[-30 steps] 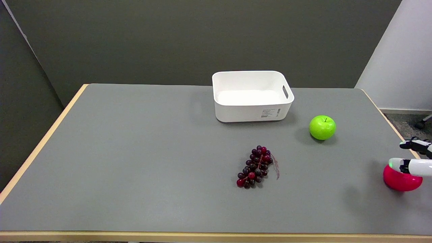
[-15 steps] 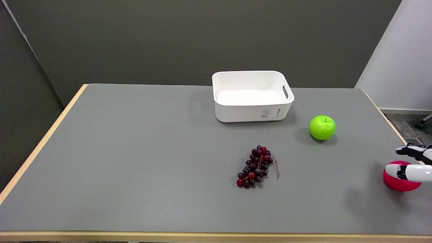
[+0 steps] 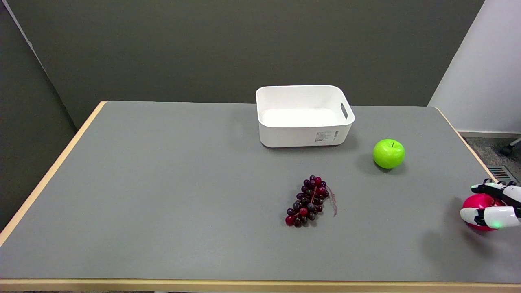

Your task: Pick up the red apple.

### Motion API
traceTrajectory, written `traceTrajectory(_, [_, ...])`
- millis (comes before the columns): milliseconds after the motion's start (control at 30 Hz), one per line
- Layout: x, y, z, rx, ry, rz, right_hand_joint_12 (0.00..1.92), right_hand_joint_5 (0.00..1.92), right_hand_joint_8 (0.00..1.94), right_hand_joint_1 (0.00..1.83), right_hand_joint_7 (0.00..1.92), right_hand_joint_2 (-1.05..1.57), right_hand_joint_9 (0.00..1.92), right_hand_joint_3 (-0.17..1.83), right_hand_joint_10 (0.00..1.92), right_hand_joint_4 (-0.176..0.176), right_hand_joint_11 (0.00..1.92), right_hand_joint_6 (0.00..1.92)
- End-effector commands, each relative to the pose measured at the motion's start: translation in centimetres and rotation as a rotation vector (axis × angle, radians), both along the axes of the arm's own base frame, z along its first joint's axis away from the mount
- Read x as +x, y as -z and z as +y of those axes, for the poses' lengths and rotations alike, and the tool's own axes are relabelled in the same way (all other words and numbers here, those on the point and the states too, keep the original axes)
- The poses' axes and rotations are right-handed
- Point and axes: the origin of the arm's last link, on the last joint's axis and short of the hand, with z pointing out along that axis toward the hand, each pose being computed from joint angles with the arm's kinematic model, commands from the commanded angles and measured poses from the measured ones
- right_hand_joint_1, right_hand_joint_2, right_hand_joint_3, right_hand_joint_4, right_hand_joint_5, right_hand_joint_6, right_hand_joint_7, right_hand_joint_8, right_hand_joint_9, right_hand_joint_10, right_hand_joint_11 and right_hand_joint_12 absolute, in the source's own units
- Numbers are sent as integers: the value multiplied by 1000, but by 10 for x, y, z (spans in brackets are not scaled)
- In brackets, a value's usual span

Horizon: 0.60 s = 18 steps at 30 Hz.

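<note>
Right hand, edge of frame
Right hand (image 3: 494,203): glossy white finger shells, black at the joints, small green light glowing on the lower finger (image 3: 488,217).

On the grey table (image 3: 163,195), the white plastic bin (image 3: 303,116) stands at the far middle. The green apple (image 3: 389,153) sits to its right and nearer. The bunch of dark grapes (image 3: 309,201) lies nearer, left of that apple. The red apple (image 3: 480,203) rests near the right edge, with the right hand (image 3: 494,203) around it.
</note>
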Motion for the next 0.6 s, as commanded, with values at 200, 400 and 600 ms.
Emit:
traceTrajectory(200, [-9, 9, -6, 53, 53, 16, 1130, 116, 287, 544, 174, 581, 107, 939, 618, 37, 15, 350])
traceTrajectory(400, [-11, 12, -12, 82, 73, 48, 1091, 143, 404, 811, 230, 656, 179, 1023, 668, 14, 74, 411])
traceTrajectory(600, [-9, 13, -18, 89, 37, 83, 1208, 177, 798, 998, 277, 821, 342, 948, 933, -34, 155, 527])
